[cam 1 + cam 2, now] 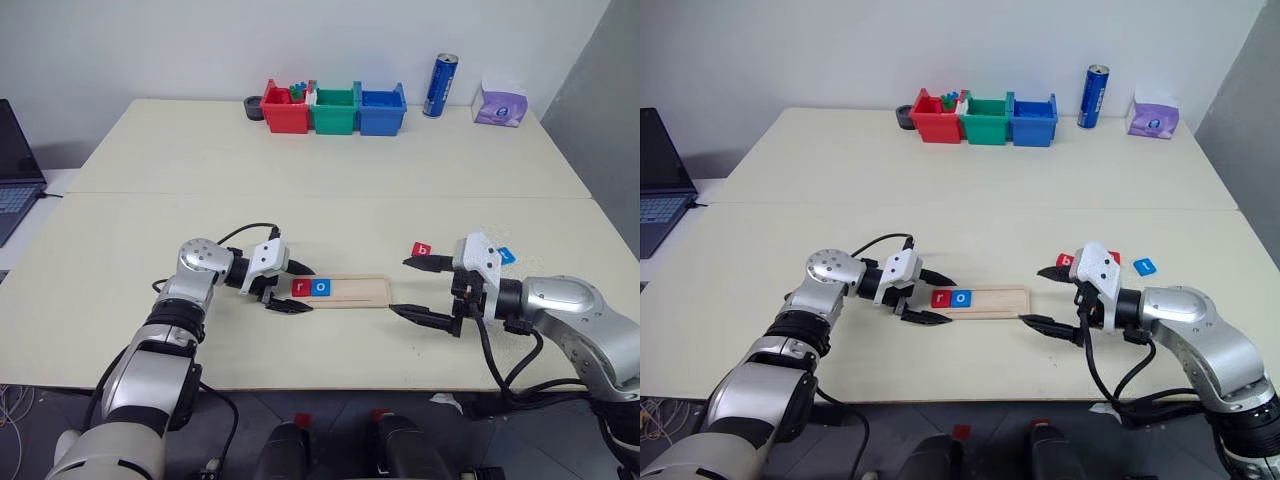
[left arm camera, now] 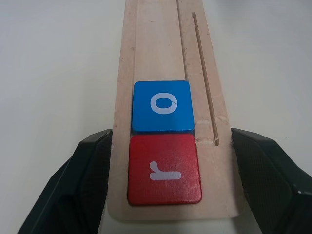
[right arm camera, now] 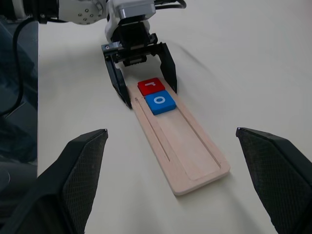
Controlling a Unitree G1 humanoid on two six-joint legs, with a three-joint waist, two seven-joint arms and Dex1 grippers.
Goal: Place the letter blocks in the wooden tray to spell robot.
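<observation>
tray point(image 1: 352, 289) | r point(image 1: 301, 288), o point(image 1: 321, 287) at left end | left jaws grip tray | right jaws wide, empty

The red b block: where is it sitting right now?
In the left eye view the red b block lies on the table at the robot's right, just beyond the right gripper and past the right end of the wooden tray.

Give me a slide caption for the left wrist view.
Left gripper clamps the wooden tray holding red r block and blue o block.
</observation>
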